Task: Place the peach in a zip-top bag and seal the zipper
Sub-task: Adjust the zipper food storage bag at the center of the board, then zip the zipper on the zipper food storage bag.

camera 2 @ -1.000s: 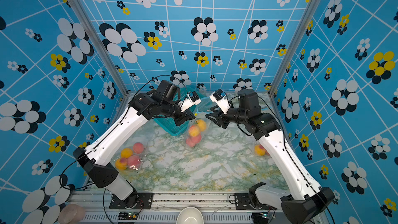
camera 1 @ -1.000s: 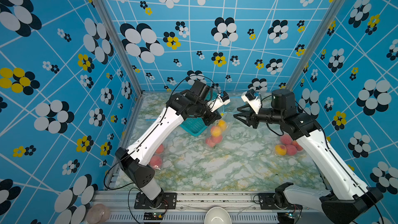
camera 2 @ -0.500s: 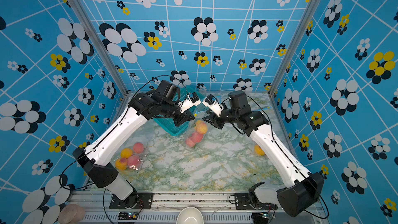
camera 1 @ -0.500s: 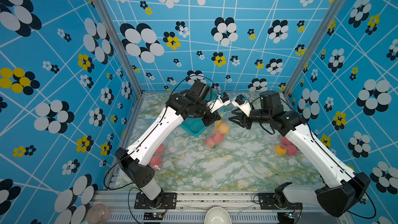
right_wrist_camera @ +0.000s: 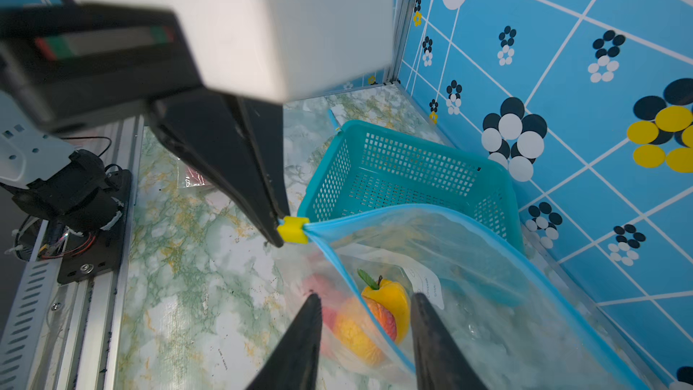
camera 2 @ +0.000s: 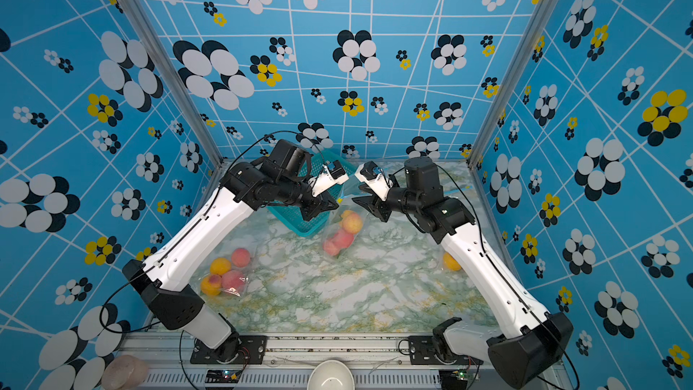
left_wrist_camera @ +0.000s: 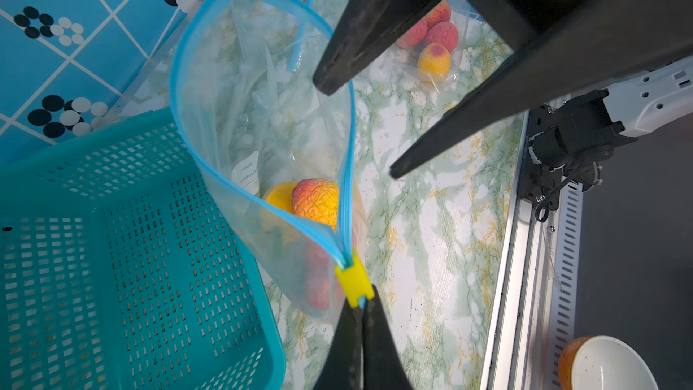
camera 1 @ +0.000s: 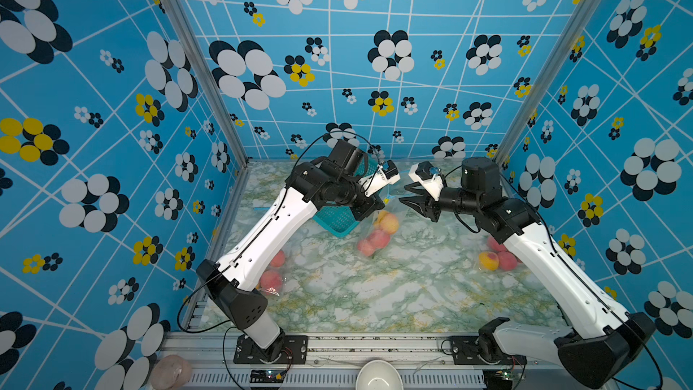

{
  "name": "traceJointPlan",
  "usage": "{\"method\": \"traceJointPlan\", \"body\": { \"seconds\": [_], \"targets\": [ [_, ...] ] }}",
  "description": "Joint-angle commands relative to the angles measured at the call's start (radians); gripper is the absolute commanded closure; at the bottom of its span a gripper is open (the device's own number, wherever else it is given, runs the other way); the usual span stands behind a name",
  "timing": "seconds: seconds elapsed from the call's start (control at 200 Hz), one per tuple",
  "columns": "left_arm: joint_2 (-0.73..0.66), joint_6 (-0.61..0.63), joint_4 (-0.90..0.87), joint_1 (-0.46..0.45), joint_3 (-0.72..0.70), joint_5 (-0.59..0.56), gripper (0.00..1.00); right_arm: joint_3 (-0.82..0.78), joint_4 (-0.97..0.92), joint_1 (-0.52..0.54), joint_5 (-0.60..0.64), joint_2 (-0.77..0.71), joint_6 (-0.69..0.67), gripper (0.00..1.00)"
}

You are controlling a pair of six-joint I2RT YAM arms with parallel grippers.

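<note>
So the left gripper (left_wrist_camera: 358,311) has its jaws clenched on the end of the blue zip strip of the zip-top bag (left_wrist_camera: 262,106), right up against the yellow slider (left_wrist_camera: 352,281). The bag hangs from that corner with its mouth gaping wide. As for the peach (left_wrist_camera: 317,198), it's inside already, down in the bag with a few other fruits — one yellow, the rest reddish. The right gripper (right_wrist_camera: 365,298) has its jaws spread and isn't grasping anything, though one side of the bag's blue rim runs between the two tips. A teal basket (left_wrist_camera: 112,249) sits just beside the bag on the marble-look worktop (left_wrist_camera: 431,219). Off to the sides there's a second fruit bag (camera 2: 225,275) near the left arm and a third fruit bag (camera 1: 495,258) by the right arm — both well apart from the action. Can't tell whether the hanging bag's bottom touches the worktop.
</note>
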Motion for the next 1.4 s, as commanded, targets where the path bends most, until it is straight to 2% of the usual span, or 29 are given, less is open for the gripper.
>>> {"method": "traceJointPlan", "body": {
  "seconds": [0.0, 0.09, 0.145, 0.185, 0.24, 0.285, 0.315, 0.38, 0.49, 0.6, 0.695, 0.78, 0.905, 0.975, 1.03, 1.115, 1.164, 1.299, 1.399],
  "targets": [
    [-0.036, 0.009, 0.004, 0.005, -0.019, 0.028, 1.0, 0.051, -0.079, 0.007, -0.065, 0.048, -0.04, 0.57],
    [-0.037, 0.013, 0.001, 0.003, -0.021, 0.035, 1.0, 0.05, -0.078, 0.007, -0.064, 0.065, -0.041, 0.6],
    [-0.04, 0.009, 0.006, 0.004, -0.026, 0.031, 1.0, 0.048, -0.074, 0.007, -0.062, 0.066, -0.039, 0.7],
    [-0.045, 0.007, 0.012, 0.004, -0.033, 0.023, 1.0, 0.048, -0.076, 0.006, -0.065, 0.064, -0.035, 0.82],
    [-0.053, -0.002, 0.032, 0.006, -0.049, 0.003, 1.0, 0.049, -0.08, 0.007, -0.071, 0.06, -0.032, 0.91],
    [-0.064, -0.016, 0.059, 0.01, -0.069, -0.011, 1.0, 0.048, -0.088, 0.007, -0.078, 0.056, -0.033, 0.93],
    [-0.074, -0.028, 0.08, 0.014, -0.087, -0.02, 0.95, 0.051, -0.098, 0.007, -0.083, 0.055, -0.034, 0.96],
    [-0.098, -0.059, 0.138, 0.026, -0.125, -0.03, 0.92, 0.062, -0.125, 0.007, -0.087, 0.059, -0.034, 1.0],
    [-0.133, -0.082, 0.201, 0.042, -0.178, -0.009, 0.88, 0.084, -0.168, 0.007, -0.094, 0.074, -0.033, 1.0],
    [-0.158, -0.1, 0.245, 0.05, -0.212, -0.006, 0.66, 0.098, -0.175, 0.007, -0.09, 0.084, -0.026, 1.0],
    [-0.176, -0.104, 0.267, 0.057, -0.236, 0.014, 0.65, 0.107, -0.177, 0.007, -0.087, 0.092, -0.02, 1.0],
    [-0.178, -0.104, 0.275, 0.061, -0.245, 0.024, 0.7, 0.116, -0.178, 0.007, -0.092, 0.099, -0.015, 1.0],
    [-0.172, -0.107, 0.285, 0.062, -0.243, 0.051, 0.7, 0.118, -0.174, 0.007, -0.111, 0.099, -0.006, 1.0],
    [-0.164, -0.105, 0.285, 0.061, -0.241, 0.063, 0.74, 0.118, -0.17, 0.008, -0.118, 0.095, 0.001, 1.0],
    [-0.158, -0.104, 0.281, 0.061, -0.239, 0.063, 0.8, 0.119, -0.169, 0.007, -0.121, 0.092, 0.003, 1.0],
    [-0.154, -0.099, 0.272, 0.061, -0.233, 0.063, 0.95, 0.122, -0.173, 0.008, -0.12, 0.089, 0.003, 0.99],
    [-0.155, -0.095, 0.272, 0.061, -0.236, 0.062, 1.0, 0.126, -0.18, 0.007, -0.112, 0.089, -0.002, 0.93],
    [-0.169, -0.077, 0.266, 0.064, -0.239, 0.071, 1.0, 0.133, -0.152, 0.007, -0.073, 0.063, -0.013, 0.74],
    [-0.165, -0.046, 0.241, 0.063, -0.224, 0.09, 1.0, 0.159, -0.122, 0.007, -0.109, 0.035, -0.021, 0.68]
  ]
}}
